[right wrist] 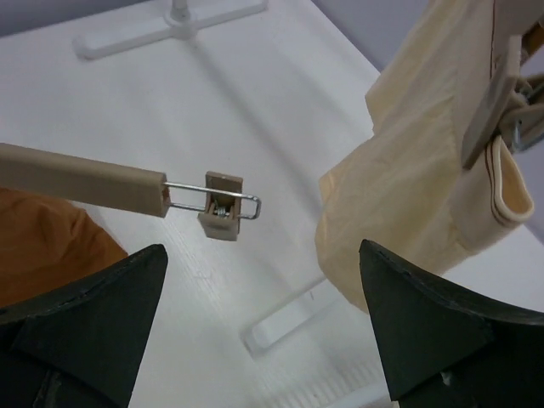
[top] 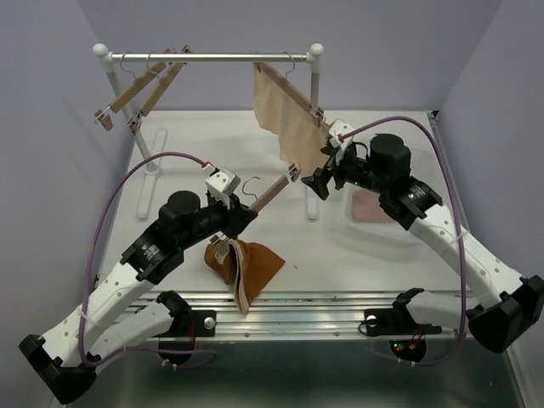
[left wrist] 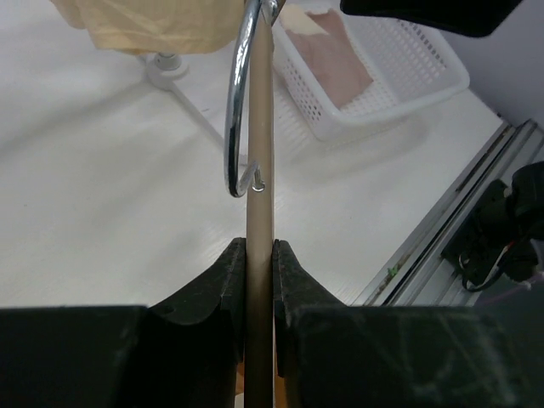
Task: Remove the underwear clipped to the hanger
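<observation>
My left gripper [top: 239,218] is shut on the wooden bar of a hanger [top: 270,193], pinched between the jaws in the left wrist view [left wrist: 259,255], its metal hook [left wrist: 235,127] just above. The rust-brown underwear [top: 245,264] lies crumpled on the table below that gripper; the lower clip still holds its edge. The hanger's upper clip [right wrist: 222,204] is empty. My right gripper [top: 317,176] is open beside that clip, which sits between and beyond its jaws [right wrist: 263,255]. The beige underwear [top: 289,115] hangs clipped to a hanger on the rail. The pale pink underwear [left wrist: 337,55] lies in a basket.
A white rack with a metal rail [top: 208,58] stands at the back; two bare wooden hangers [top: 140,89] hang at its left end. The white basket [left wrist: 399,64] sits on the table at right. The rack's foot [right wrist: 293,319] lies under my right gripper.
</observation>
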You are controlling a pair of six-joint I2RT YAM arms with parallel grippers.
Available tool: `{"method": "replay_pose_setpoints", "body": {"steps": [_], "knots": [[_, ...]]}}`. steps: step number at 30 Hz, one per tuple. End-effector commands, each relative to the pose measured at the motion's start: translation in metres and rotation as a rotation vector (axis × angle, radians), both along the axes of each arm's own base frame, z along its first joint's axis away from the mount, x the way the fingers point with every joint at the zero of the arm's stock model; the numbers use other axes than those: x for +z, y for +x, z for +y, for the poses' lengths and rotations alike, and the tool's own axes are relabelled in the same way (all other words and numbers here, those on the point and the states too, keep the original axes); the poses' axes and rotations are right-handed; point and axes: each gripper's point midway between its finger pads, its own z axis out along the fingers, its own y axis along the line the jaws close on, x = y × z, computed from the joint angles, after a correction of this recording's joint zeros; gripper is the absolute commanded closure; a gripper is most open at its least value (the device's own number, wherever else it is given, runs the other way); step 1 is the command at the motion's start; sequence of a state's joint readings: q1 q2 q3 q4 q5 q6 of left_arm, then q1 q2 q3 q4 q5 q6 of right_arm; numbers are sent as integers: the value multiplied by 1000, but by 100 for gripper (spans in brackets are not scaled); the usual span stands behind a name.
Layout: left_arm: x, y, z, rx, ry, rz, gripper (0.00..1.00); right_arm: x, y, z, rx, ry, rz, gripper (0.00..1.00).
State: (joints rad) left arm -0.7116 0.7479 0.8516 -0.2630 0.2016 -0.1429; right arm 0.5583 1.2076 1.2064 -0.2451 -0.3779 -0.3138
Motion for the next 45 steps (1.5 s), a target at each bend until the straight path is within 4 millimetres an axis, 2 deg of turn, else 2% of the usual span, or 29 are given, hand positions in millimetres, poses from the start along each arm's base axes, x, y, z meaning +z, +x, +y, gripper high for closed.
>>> {"method": "replay_pose_setpoints", "body": {"steps": [1, 2, 3, 5, 9, 11, 12, 15, 17, 19, 24, 32, 36, 37, 42, 44, 45], "knots": [[49, 9, -9, 57, -282, -93, 100, 33, -9, 4, -70, 323, 33, 0], [66, 9, -11, 48, -351, -138, 100, 47, -17, 3, -54, 392, 26, 0], [61, 8, -13, 36, -371, -136, 100, 47, -24, 6, -43, 449, 80, 0], [74, 5, -17, 15, -450, -147, 100, 53, -37, 10, 14, 522, 109, 0], [70, 7, -27, -10, -511, -109, 100, 55, -61, 25, 143, 666, 260, 0], [77, 6, -30, -22, -556, -112, 100, 62, -72, 31, 232, 700, 263, 0], [76, 8, -31, -19, -555, -107, 100, 55, -72, 35, 246, 710, 315, 0], [77, 5, -38, -58, -572, -85, 100, 54, -74, 42, 292, 748, 358, 0], [78, 4, -40, -70, -584, -77, 100, 64, -75, 42, 322, 796, 330, 0], [76, 4, -40, -69, -584, -72, 100, 65, -79, 43, 353, 834, 360, 0], [79, 2, -42, -84, -610, -78, 100, 62, -61, 50, 319, 877, 416, 0], [79, 4, -50, -114, -611, -68, 100, 70, -52, 52, 352, 993, 416, 16], [80, 4, -54, -130, -611, -66, 100, 72, -52, 54, 388, 1023, 428, 31], [81, 4, -53, -131, -615, -68, 100, 71, -54, 55, 398, 1023, 432, 41], [80, 2, -55, -145, -615, -68, 100, 76, -61, 52, 436, 1045, 416, 71], [81, 2, -55, -147, -621, -70, 100, 76, -61, 50, 431, 1061, 414, 99], [81, 2, -54, -146, -622, -71, 100, 76, -60, 49, 423, 1072, 417, 99]]}}
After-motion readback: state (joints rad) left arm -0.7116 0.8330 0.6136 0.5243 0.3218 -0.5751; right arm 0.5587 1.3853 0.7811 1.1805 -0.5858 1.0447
